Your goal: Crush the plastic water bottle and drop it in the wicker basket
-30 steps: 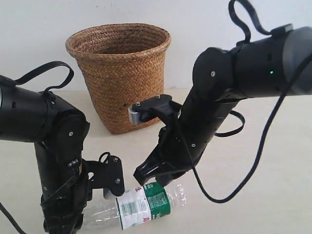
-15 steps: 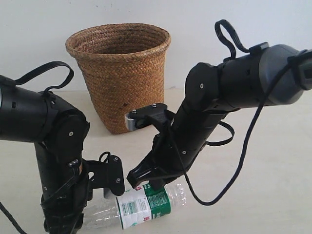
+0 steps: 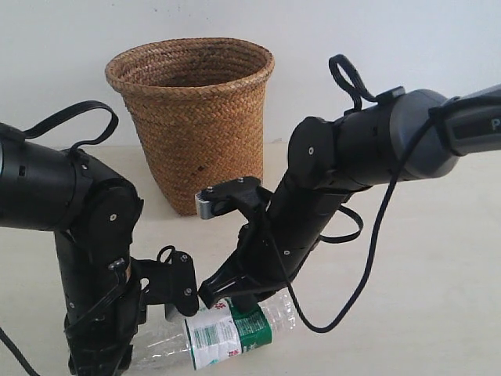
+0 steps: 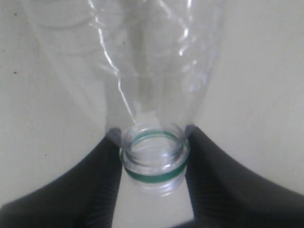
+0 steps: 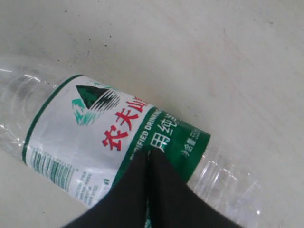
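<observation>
The plastic water bottle lies on its side on the table, clear and capless, with a green-and-white label. My left gripper is shut on its neck, one dark finger on each side of the green ring. In the exterior view the left arm hides that grip. My right gripper is shut with nothing between its fingers, and its joined tips rest on the green part of the label. From outside, the right gripper sits on top of the bottle's middle. The wicker basket stands upright behind, apart from both.
The pale table stretches to the right of the bottle. A white wall stands behind the basket. The right arm's black cable loops down near the bottle's base.
The right arm has come down and shifted left, bringing its shut fingertips onto the bottle's label. The left arm and basket have not moved.
</observation>
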Robot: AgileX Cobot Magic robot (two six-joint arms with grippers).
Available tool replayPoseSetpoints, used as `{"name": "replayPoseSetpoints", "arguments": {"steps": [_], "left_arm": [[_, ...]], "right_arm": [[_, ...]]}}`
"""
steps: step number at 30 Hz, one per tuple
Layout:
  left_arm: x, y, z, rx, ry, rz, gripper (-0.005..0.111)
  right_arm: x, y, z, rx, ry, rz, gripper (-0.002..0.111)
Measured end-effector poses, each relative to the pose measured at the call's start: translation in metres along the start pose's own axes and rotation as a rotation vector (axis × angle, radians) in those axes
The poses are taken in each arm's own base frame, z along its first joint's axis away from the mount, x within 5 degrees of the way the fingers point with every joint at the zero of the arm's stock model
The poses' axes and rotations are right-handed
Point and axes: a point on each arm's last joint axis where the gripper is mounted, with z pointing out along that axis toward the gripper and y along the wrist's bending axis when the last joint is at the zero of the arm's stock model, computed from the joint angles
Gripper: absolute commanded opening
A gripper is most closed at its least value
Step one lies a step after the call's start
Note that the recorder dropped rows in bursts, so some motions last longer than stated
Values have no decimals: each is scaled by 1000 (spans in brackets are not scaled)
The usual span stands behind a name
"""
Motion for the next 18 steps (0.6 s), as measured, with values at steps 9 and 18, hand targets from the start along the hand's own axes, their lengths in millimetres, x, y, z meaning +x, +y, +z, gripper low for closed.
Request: {"name": "replayPoseSetpoints", "arguments": {"steps": [9,18], "left_arm": [[0,0,0,0,0,0,4],[0,0,0,0,0,0,4]], "right_arm": [[-1,0,2,-3,2,-4,0],[1,-1,4,-13,28,-82,0]]}}
